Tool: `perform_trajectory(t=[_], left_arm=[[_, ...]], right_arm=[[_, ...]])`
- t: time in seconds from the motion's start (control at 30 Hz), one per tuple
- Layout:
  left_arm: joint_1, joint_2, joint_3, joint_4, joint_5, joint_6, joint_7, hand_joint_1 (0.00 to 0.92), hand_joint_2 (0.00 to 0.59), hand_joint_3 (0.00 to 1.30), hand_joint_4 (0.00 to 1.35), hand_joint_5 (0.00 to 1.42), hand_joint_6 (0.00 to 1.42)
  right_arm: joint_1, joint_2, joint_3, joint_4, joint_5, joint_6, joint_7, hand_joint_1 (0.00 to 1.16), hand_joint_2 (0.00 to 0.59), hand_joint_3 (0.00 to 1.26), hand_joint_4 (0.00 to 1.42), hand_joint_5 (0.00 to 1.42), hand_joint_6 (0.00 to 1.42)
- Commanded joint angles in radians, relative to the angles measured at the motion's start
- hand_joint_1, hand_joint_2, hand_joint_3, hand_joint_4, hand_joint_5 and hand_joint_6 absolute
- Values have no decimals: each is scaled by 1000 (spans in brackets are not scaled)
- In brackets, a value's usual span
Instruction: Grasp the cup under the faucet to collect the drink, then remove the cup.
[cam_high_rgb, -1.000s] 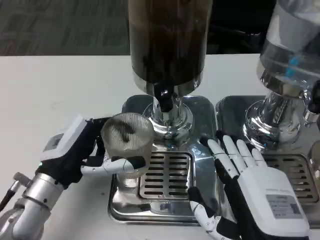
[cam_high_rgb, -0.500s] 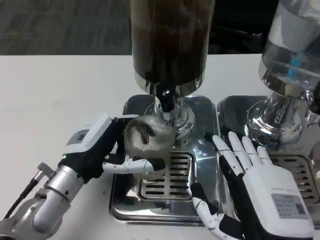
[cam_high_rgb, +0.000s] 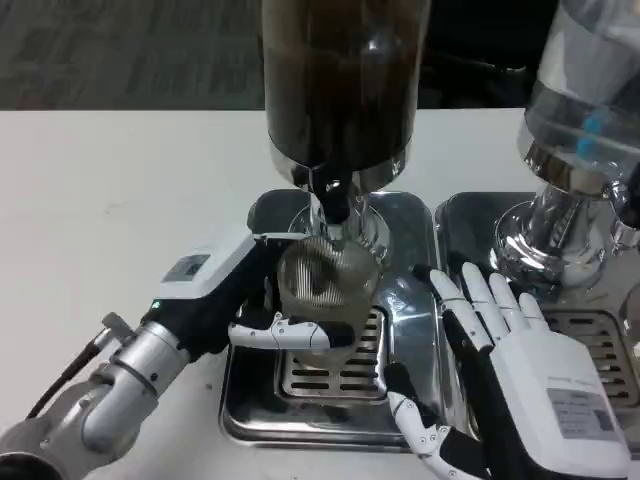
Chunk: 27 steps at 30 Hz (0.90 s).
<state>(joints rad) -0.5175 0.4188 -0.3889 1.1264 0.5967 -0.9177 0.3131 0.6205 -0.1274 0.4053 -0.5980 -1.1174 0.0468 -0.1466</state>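
A clear ribbed cup (cam_high_rgb: 327, 282) stands over the drip grille (cam_high_rgb: 345, 362), right below the black faucet (cam_high_rgb: 335, 197) of the dark drink dispenser (cam_high_rgb: 343, 80). My left hand (cam_high_rgb: 235, 297) grips the cup from the left, thumb wrapped across its front. The cup looks empty inside. My right hand (cam_high_rgb: 510, 380) lies open with fingers spread over the right side of the steel tray (cam_high_rgb: 400, 310), holding nothing.
A second dispenser (cam_high_rgb: 580, 120) with a clear tank stands at the right on its own steel tray (cam_high_rgb: 470, 215) with a grille (cam_high_rgb: 600, 335). White table (cam_high_rgb: 120, 200) spreads to the left.
My left hand has carried the cup to the right, from the tray's left side to directly under the faucet. The right hand has stayed nearly still.
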Motion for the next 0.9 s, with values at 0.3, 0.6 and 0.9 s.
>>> perform_trajectory(t=[0.3,0.6,0.9], left_arm=[[23,30,-30,-23,12,5,-37,104,46,536,430,518,518],[48,59,-33,-76,35,23,-4,70,34,406,192,308,241],[78,88,-17,-160,68,47,53,52,31,291,0,39,6]], right_arm=[[-14,6,4,-2,1,4,-4,391,444,114,5,0,0],[-21,4,5,3,10,4,0,391,444,123,11,0,0],[-28,7,8,12,16,5,0,392,444,131,12,0,0]])
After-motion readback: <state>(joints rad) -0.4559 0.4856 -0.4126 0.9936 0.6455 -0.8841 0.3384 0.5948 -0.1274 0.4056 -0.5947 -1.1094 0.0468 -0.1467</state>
